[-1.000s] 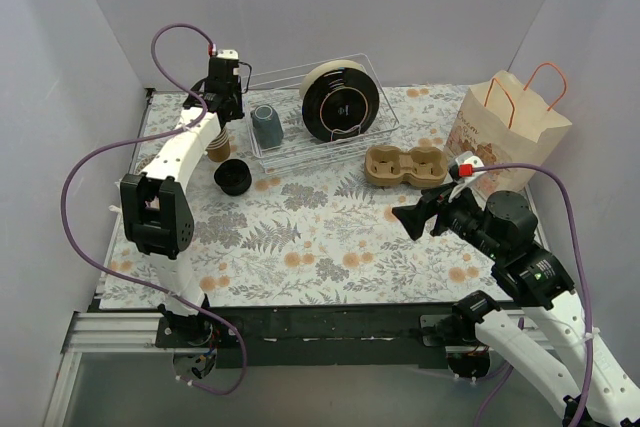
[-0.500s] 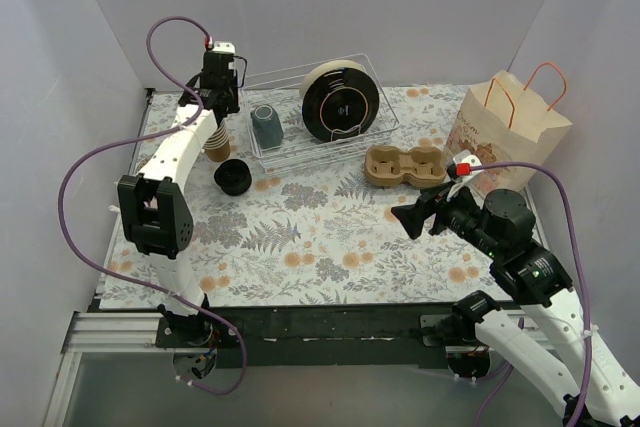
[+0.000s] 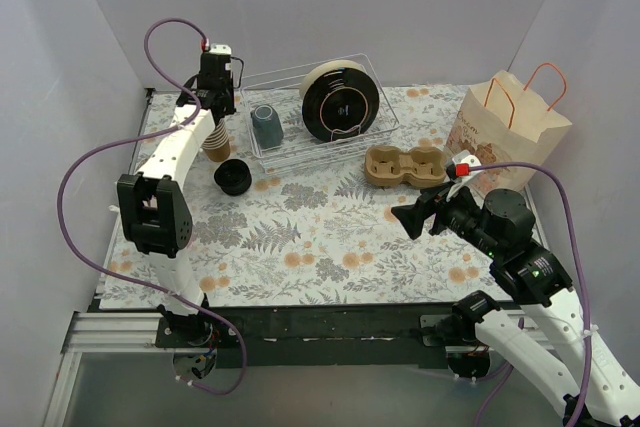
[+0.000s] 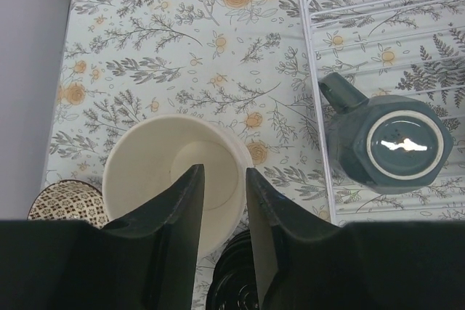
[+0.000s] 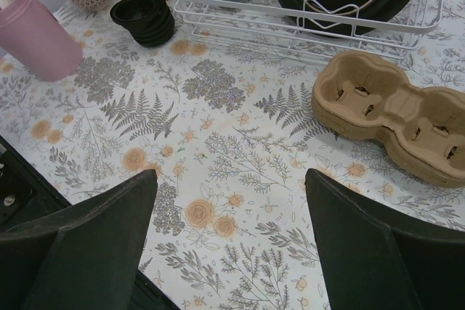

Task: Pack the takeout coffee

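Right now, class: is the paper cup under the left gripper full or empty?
Empty. The left wrist view looks straight down into the upright paper cup, showing its bare cream bottom; no lid covers it.

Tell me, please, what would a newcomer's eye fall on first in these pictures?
Likely the big black round plate standing on edge in the wire rack at the far middle, with the kraft paper bag upright at the far right. Next, the left tool poised over a lidless cream paper cup at the far left, beside a grey-blue mug in the rack.
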### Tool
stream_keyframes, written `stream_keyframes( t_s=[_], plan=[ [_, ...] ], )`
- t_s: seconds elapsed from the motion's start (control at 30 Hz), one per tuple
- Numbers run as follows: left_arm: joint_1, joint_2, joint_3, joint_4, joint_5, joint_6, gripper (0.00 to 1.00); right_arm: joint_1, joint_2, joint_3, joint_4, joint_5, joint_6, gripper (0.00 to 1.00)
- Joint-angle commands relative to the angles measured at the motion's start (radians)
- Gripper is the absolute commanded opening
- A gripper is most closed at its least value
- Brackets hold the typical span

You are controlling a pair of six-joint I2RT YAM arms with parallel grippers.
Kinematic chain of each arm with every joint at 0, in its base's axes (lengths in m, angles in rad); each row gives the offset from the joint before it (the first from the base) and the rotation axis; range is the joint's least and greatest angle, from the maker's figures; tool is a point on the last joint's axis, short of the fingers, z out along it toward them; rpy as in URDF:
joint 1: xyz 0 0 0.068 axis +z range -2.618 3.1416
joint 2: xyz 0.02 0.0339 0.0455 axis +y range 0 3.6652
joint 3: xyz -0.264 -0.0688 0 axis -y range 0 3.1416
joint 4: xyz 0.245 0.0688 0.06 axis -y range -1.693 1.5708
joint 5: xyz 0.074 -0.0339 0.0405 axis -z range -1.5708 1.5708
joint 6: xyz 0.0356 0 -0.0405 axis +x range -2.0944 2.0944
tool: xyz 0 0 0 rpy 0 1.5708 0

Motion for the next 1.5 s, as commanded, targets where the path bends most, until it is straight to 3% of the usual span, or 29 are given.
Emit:
stream_keyframes(
  t_s=[0.0,0.53,0.8,0.97,1.13,1.23,1.47],
  plan=[
    [0.003,-0.004,-0.021,0.008,0.012,0.01,0.3,-0.001,0.0,0.016,0.04,-0.003,-0.012,0.9],
    [0.003,0.016,-0.018,0.007,-0.003,0.027,0.18,-0.003,-0.006,0.019,0.04,0.003,-0.017,0.9],
    [0.003,0.025,-0.015,0.005,-0.014,0.033,0.18,-0.003,-0.009,0.019,0.038,0.005,-0.02,0.9],
    [0.003,0.027,-0.012,0.007,-0.016,0.043,0.09,-0.003,-0.009,0.02,0.037,0.01,-0.018,0.9],
    [0.003,0.036,-0.011,0.007,-0.026,0.046,0.08,-0.003,-0.006,0.024,0.037,0.01,-0.02,0.9],
    [0.003,0.037,-0.012,0.004,-0.022,0.046,0.0,-0.003,-0.006,0.025,0.034,0.008,-0.02,0.9],
    [0.001,0.025,0.019,-0.005,-0.04,0.059,0.0,-0.001,-0.011,0.024,0.037,0.011,-0.021,0.9]
  ],
)
